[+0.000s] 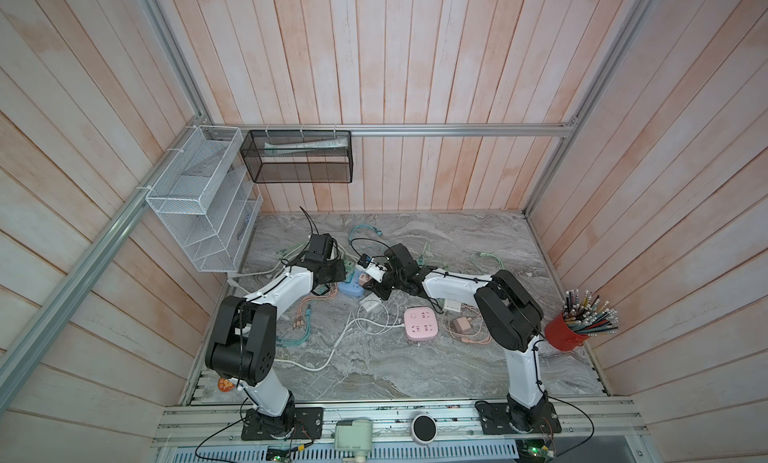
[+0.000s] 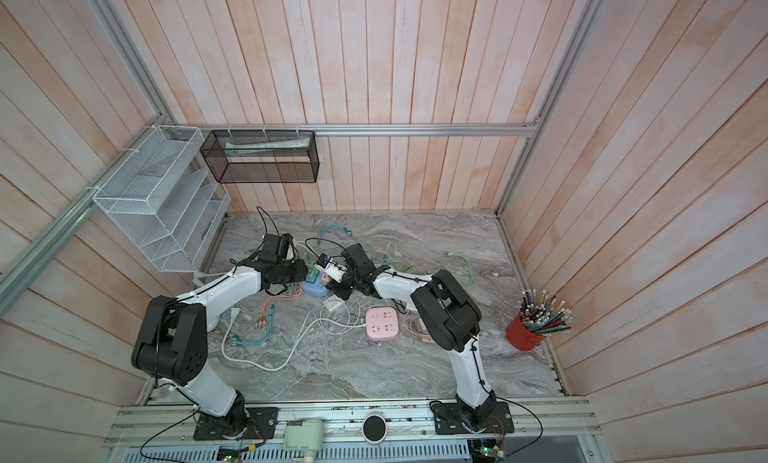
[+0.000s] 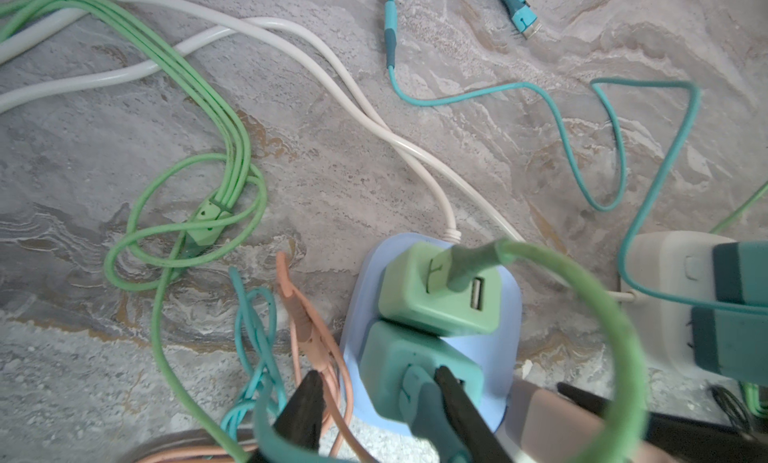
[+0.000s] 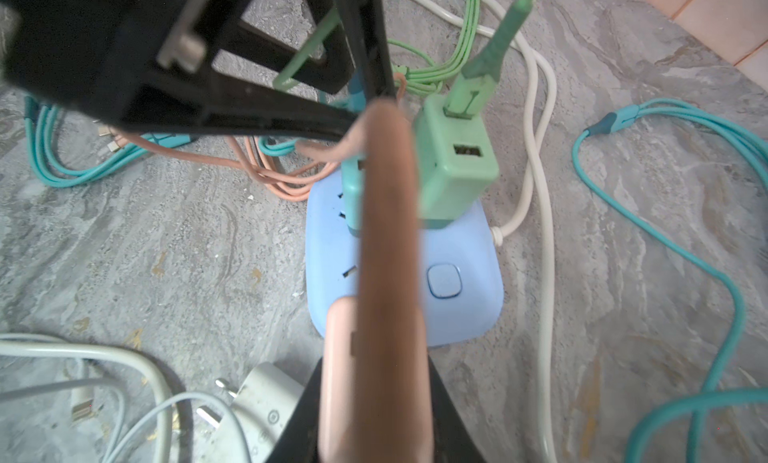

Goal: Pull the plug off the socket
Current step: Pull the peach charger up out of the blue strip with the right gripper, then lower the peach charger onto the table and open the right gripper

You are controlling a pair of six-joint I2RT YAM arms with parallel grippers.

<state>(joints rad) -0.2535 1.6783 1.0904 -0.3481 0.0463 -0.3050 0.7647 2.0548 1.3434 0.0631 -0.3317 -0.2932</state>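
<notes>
Pink plug (image 4: 386,215): we are pinching it in our right gripper (image 4: 376,369), over the blue socket (image 4: 457,315). Teal cable (image 3: 415,392): we are holding our left gripper (image 3: 378,375) part open around its end, atop the teal charger (image 3: 386,353). Green charger (image 3: 436,290): sitting plugged in alongside.

We see a robot lab booth. Aluminium rails (image 1: 457,129) frame plank walls (image 1: 415,57) around a marble-look tabletop (image 1: 415,369); two arms (image 1: 282,286) stand bolted to a slotted base (image 1: 602,419).
</notes>
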